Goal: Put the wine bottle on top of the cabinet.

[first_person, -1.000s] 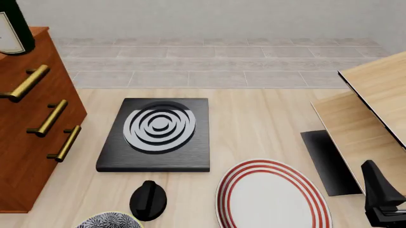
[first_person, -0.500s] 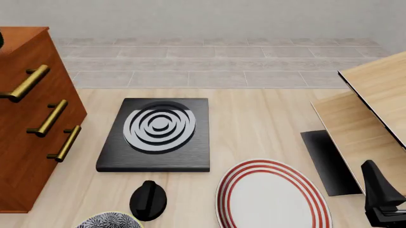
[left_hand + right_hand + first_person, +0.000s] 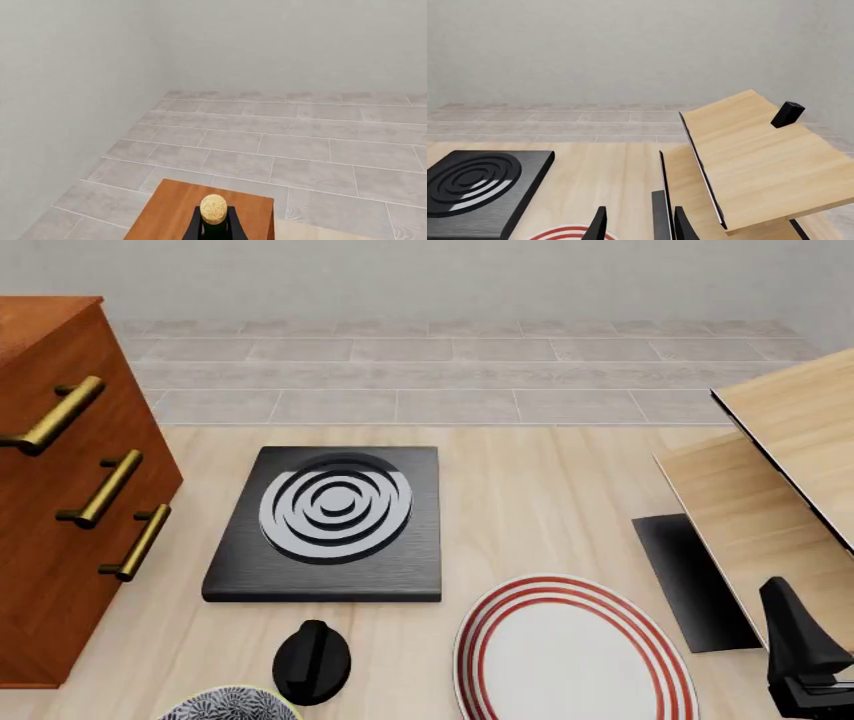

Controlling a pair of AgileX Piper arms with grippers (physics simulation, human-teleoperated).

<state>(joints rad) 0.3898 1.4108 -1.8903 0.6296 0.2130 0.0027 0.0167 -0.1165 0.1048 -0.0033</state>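
While the bottle was held in the air in the upper left corner of the front view a second ago, by the near corner of the cabinet (image 3: 60,490), we now find that corner of the frame bare: half a second ago only a dark sliver showed at the left edge, and now nothing of it. In the left wrist view we see the bottle (image 3: 214,222) at the bottom centre, its cork facing the camera, with the cabinet's top behind and below it. So the bottle has gone leftward out of the front frame, not off the cabinet.

We read that as a carry over the top, away from the edge. Whether the bottle's base rests on the wood we cannot tell, since the base is hidden.

The left gripper (image 3: 215,231) shows only as dark fingers flanking the neck at the frame's bottom edge. They sit close on either side, but we cannot tell whether they grip the glass or have slackened.

The right gripper (image 3: 637,225) sits low in its own view, fingers parted with nothing between them, and idles at the lower right of the front view.

The stove plate (image 3: 330,520), the striped plate (image 3: 574,650) and the pale panels (image 3: 774,470) have not moved.
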